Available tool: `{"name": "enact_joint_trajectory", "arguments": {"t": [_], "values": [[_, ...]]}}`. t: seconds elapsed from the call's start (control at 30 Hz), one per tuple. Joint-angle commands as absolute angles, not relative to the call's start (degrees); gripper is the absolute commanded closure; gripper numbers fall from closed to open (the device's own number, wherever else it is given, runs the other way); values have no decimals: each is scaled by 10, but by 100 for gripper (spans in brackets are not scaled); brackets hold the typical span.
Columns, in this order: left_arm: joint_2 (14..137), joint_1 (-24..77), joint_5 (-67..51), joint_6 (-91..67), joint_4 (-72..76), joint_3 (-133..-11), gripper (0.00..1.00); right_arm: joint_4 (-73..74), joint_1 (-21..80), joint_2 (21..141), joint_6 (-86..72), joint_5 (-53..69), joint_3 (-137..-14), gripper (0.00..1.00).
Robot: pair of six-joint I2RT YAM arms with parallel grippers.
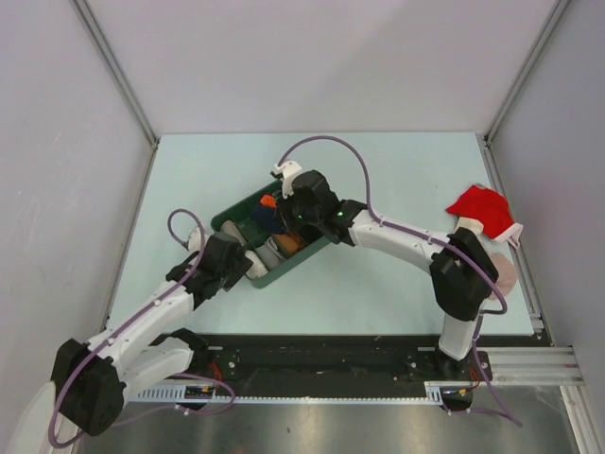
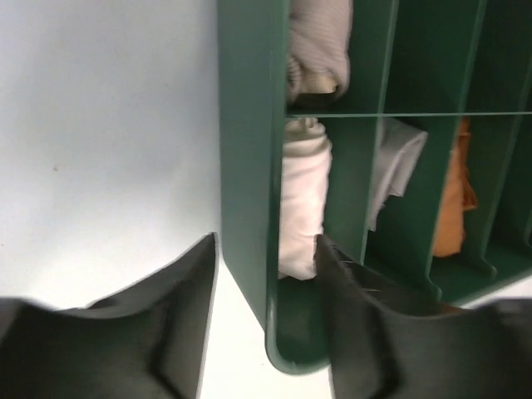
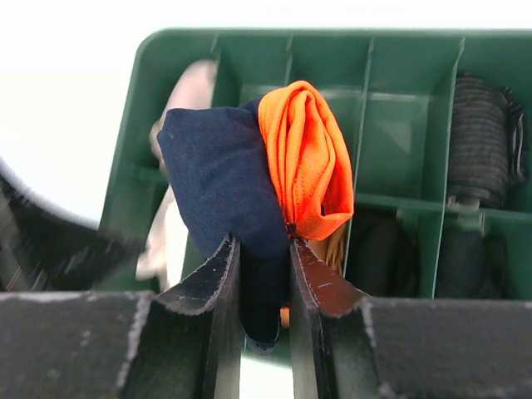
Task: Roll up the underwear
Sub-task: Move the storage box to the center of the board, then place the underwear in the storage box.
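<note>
The underwear (image 3: 220,179) is a navy-blue bundle with an orange part (image 3: 307,158), bunched into a rough roll. My right gripper (image 3: 259,249) is shut on its lower end and holds it over the green divided tray (image 3: 249,43). In the top view the underwear (image 1: 268,216) shows at the tray's (image 1: 225,219) middle, under the right gripper (image 1: 284,214). My left gripper (image 2: 266,243) is open and straddles the tray's side wall (image 2: 248,166), one finger outside and one inside, with gaps on both sides. In the top view the left gripper (image 1: 248,265) is at the tray's near corner.
The tray's compartments hold a white roll (image 2: 303,199), a beige roll (image 2: 320,41), an orange cloth (image 2: 455,208) and a dark ribbed roll (image 3: 482,133). A red cloth (image 1: 482,208) and a beige-pink cloth (image 1: 507,274) lie at the table's right edge.
</note>
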State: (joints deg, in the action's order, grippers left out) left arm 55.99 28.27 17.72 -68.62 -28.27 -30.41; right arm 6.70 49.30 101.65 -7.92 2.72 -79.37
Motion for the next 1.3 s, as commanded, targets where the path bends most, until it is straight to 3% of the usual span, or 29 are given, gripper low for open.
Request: {"name": "enact_joint_trajectory", "arguments": {"t": [0.0,0.23,0.73,1.0,1.27], "values": [[519,287,175,-705,-301,-311,38,12,497,1076,-123,-50,-871,100],[487,284,223,-665,-363,-358,25,46,519,1168,-141,-76,-973,100],[358,236,323,-582,-497,-429,23,112,540,1303,-181,-110,-1123,100],[366,234,310,-563,-469,-416,24,111,537,1316,-198,-100,-1102,100],[395,187,208,-422,-316,-411,28,116,543,1327,-221,-111,-1076,100]]}}
